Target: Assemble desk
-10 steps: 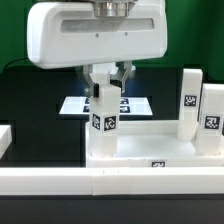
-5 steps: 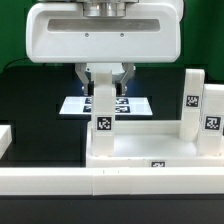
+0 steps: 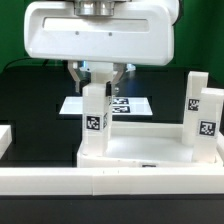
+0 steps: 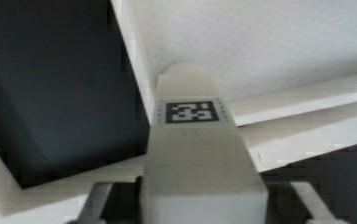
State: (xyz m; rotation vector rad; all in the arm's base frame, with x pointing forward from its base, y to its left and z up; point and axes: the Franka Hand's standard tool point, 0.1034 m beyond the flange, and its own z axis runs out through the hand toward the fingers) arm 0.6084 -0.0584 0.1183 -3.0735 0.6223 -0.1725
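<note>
My gripper (image 3: 95, 78) is shut on the top of a white square leg (image 3: 94, 120) with a black-and-white tag. The leg stands upright, and its lower end meets the corner of the white tray-like tabletop (image 3: 140, 152) on the exterior view's left. Two more tagged legs (image 3: 194, 112) (image 3: 209, 132) stand upright at the tabletop's other end. In the wrist view the held leg (image 4: 196, 150) runs out from between the fingers (image 4: 114, 200) of the gripper (image 4: 201, 202) toward the tabletop rim (image 4: 308, 100).
The marker board (image 3: 128, 104) lies flat on the black table behind the tabletop. A long white rail (image 3: 110, 186) runs across the front. Another white piece (image 3: 4, 140) sits at the exterior view's left edge.
The arm and the held leg have moved toward the exterior view's left. The tabletop's left corner has shifted the same way with them. The grip has stayed the same.
</note>
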